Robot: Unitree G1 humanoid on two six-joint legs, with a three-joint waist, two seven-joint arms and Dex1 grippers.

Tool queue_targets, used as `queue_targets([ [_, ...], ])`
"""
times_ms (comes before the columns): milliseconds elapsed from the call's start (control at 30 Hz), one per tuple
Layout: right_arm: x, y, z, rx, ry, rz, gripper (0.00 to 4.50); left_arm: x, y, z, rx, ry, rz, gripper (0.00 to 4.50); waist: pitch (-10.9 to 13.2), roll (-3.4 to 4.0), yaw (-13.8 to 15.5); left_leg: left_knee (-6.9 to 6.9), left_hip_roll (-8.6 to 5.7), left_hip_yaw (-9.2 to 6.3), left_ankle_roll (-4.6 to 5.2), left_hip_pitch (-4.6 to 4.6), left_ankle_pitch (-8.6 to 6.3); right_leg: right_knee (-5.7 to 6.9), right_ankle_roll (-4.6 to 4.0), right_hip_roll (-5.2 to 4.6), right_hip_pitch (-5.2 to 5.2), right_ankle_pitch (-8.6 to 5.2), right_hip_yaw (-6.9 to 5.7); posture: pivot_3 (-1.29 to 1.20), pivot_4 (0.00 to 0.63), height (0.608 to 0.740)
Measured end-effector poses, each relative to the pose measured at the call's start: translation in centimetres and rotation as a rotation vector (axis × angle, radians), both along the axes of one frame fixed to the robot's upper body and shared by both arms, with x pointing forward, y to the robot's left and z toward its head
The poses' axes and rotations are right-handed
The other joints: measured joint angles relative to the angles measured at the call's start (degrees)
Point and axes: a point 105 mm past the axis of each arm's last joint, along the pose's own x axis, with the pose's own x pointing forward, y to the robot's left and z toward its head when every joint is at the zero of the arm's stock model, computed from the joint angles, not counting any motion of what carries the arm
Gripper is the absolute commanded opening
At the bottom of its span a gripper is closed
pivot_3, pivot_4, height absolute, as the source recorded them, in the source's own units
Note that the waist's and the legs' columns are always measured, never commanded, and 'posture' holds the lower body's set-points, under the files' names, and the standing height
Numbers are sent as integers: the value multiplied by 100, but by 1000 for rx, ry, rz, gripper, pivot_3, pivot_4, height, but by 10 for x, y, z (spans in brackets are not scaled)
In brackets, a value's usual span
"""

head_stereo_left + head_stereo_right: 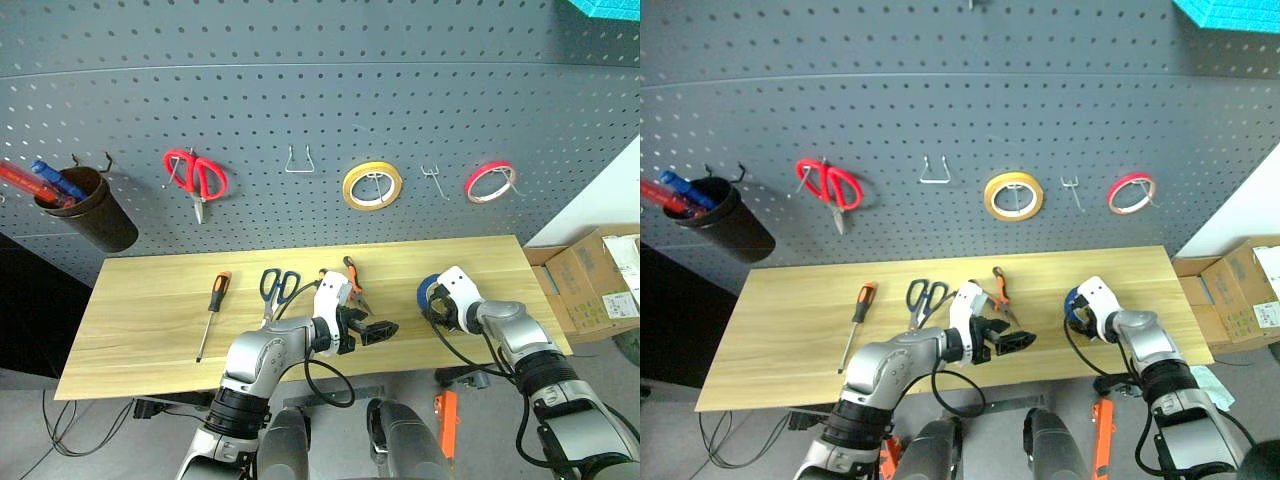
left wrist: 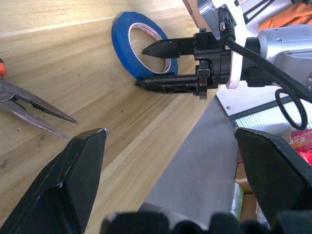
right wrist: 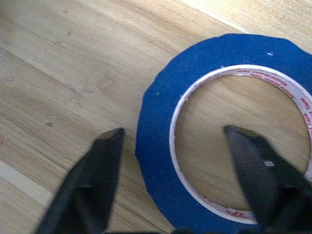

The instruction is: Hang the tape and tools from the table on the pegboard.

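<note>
The right hand (image 2: pixel 158 68) straddles the blue tape's (image 3: pixel 161 146) wall, one finger in the hole, half open, not yet gripping. The left hand (image 1: pixel 380 330) is wide open and empty. The tape lies flat on the right part of the pale wooden worktop, below the grey pegboard (image 1: pixel 300 90).

A workshop: a grey pegboard (image 1: pixel 300 100) with hooks carries red scissors (image 1: pixel 197 177) and tape rolls (image 1: pixel 372 185), above a wooden table (image 1: pixel 150 320) strewn with hand tools; cardboard boxes (image 1: pixel 597 280) sit beside it.
</note>
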Motion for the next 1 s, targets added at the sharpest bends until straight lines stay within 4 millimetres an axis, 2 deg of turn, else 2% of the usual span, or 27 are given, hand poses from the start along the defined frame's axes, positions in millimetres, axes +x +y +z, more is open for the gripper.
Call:
queue_targets([
  [167, 0, -3, 0, -1, 0, -24, 613, 2, -3, 3, -5, -9, -8, 4500, 0, 0, -1, 0, 0, 0, -1, 0, 0, -1, 0, 0, 0, 0, -1, 89, 249, 740],
  [200, 0, -4, 0, 0, -2, -29, 544, 4, -4, 5, -7, -22, -9, 4500, 0, 0, 0, 0, 0, 0, -1, 0, 0, -1, 0, 0, 0, 0, -1, 88, 243, 740],
  [333, -6, -5, 0, -6, -15, -37, 544, 12, -5, 16, -15, -61, -13, 4500, -3, 3, 10, -2, -1, -2, -2, -5, 0, -3, 3, -1, -2, 0, -3, 75, 210, 740],
  [433, -22, -5, 2, -20, -47, -42, 544, 14, 0, 24, -22, -100, -18, 4500, -8, 13, 11, -3, -2, -3, -9, -18, -4, -2, 11, -5, -15, -5, -3, 62, 184, 740],
  [567, -42, 1, 30, -14, -165, -75, 544, 10, 12, 48, -47, -198, -49, 4500, -26, 36, -2, -3, 0, -3, -21, -28, -7, 4, 17, -6, -30, -8, -1, 40, 144, 740],
  [600, -45, 3, 35, -13, -189, -75, 544, 9, 13, 52, -54, -214, -56, 4500, -30, 38, -1, -3, 1, -4, -24, -28, -8, 4, 19, -6, -31, -9, -2, 17, 113, 740],
  [667, -49, 8, 50, -18, -254, -76, 544, 8, 19, 63, -73, -250, -63, 4500, -82, 52, -17, 5, -7, 2, -30, -22, -8, 3, 25, -9, -23, -5, 1, 8, 95, 740],
  [700, -66, 10, 58, -73, -346, -77, 544, 1, 20, 68, -109, -243, -97, 4500, -145, 70, 22, 2, -10, -6, -29, -41, -8, 2, 27, -13, -35, -8, -9, 6, 89, 740],
  [733, -83, 21, 66, -134, -453, -33, 544, 2, 31, 80, -149, -256, -81, 4500, -234, 68, 17, -1, -8, -9, -32, -54, -10, 1, 34, -11, -48, -13, -13, 2, 76, 740],
  [767, -91, 27, 70, -176, -520, -8, 544, 4, 37, 90, -177, -270, -69, 4500, -286, 66, -3, 1, -9, -3, -35, -55, -10, 0, 35, -12, -49, -13, -7, -1, 70, 740],
  [867, -92, 41, 84, -230, -669, 36, 544, 0, 37, 110, -243, -301, -92, 4500, -431, 46, -80, 21, -17, 18, -35, -47, -11, -1, 44, -20, -40, -6, 10, -3, 49, 740],
  [1000, -76, 54, 111, -276, -881, 87, 544, -7, 33, 117, -300, -274, -123, 4500, -596, 15, -164, 40, -17, 15, -30, 8, -11, -2, 19, -17, 15, -15, 8, 3, 15, 740],
])
